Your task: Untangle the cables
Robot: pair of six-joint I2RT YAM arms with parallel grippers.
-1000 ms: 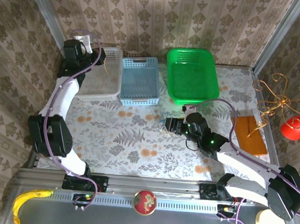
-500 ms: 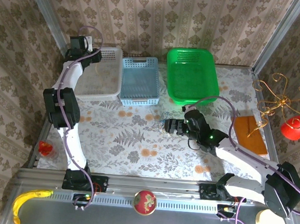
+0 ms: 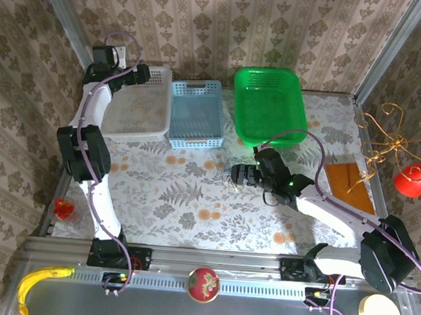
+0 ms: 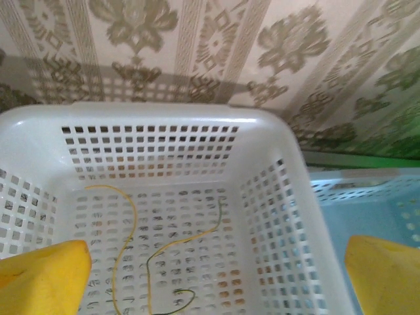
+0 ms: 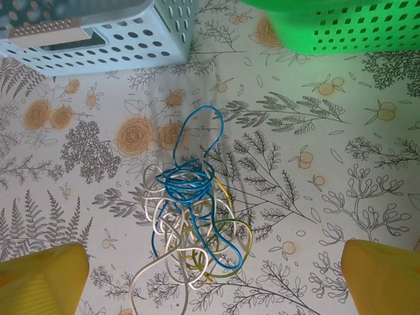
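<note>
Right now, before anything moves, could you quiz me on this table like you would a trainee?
1. True or false: a yellow cable lies inside the white basket.
2. Which colour of wire is bunched on top of the tangle of cables? A) red B) blue C) black
3. Which basket stands between the white basket and the green basket?

Key: 1 true. 2 B. 3 the blue basket.
</note>
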